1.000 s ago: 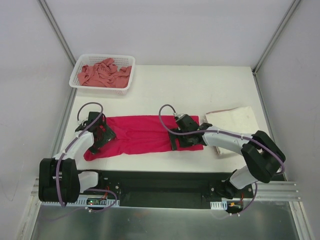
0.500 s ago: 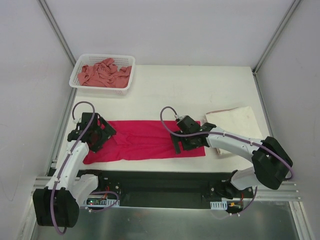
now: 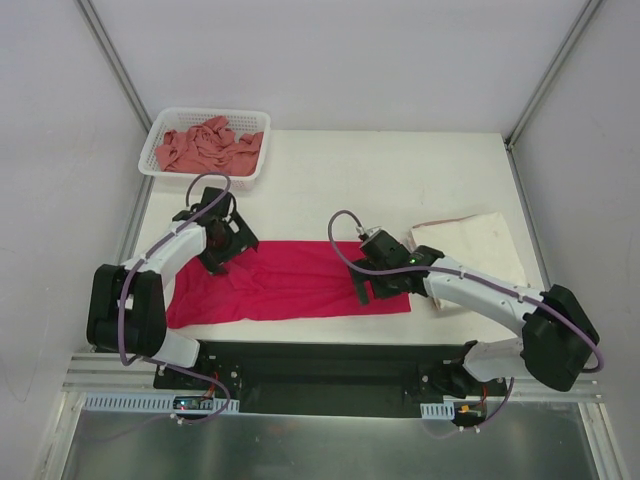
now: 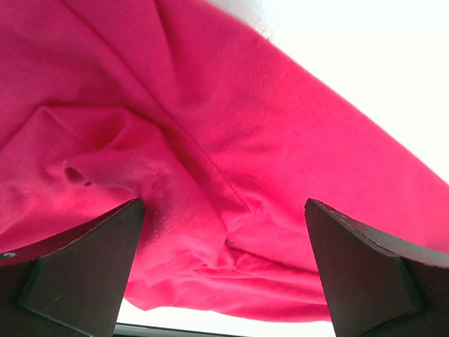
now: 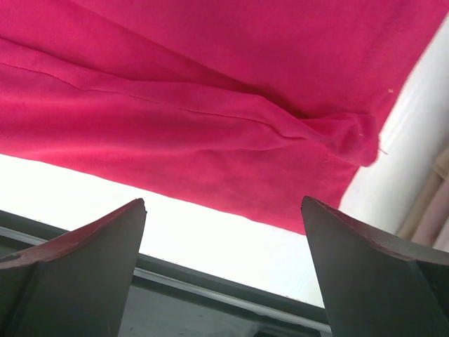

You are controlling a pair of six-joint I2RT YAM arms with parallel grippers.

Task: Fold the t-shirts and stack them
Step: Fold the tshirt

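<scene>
1. The magenta-red shirt point(image 3: 290, 280) lies stretched out as a long band across the near middle of the counter point(image 3: 380, 170). Its left end is rumpled.
2. The left pincer point(image 3: 228, 248) is over the far left corner of that shirt. Its jaws are spread wide and hold nothing. In its wrist view, the left pincer point(image 4: 223, 203) looks down on bunched folds and a seam. Whether the fingertips touch the cloth cannot be told.
3. The right pincer point(image 3: 375, 280) is over the shirt's right end, also spread wide and holding nothing. From its wrist camera, the right pincer point(image 5: 223, 202) frames the near hem and a puckered corner, with bare counter just beyond.
4. The cream-white shirt point(image 3: 470, 245) lies folded at the right of the counter, just beside the red shirt's right end.
5. The salmon-pink shirt point(image 3: 205, 145) sits crumpled in the white basket point(image 3: 160, 140) at the counter's far left corner, well apart from both pincers.
</scene>
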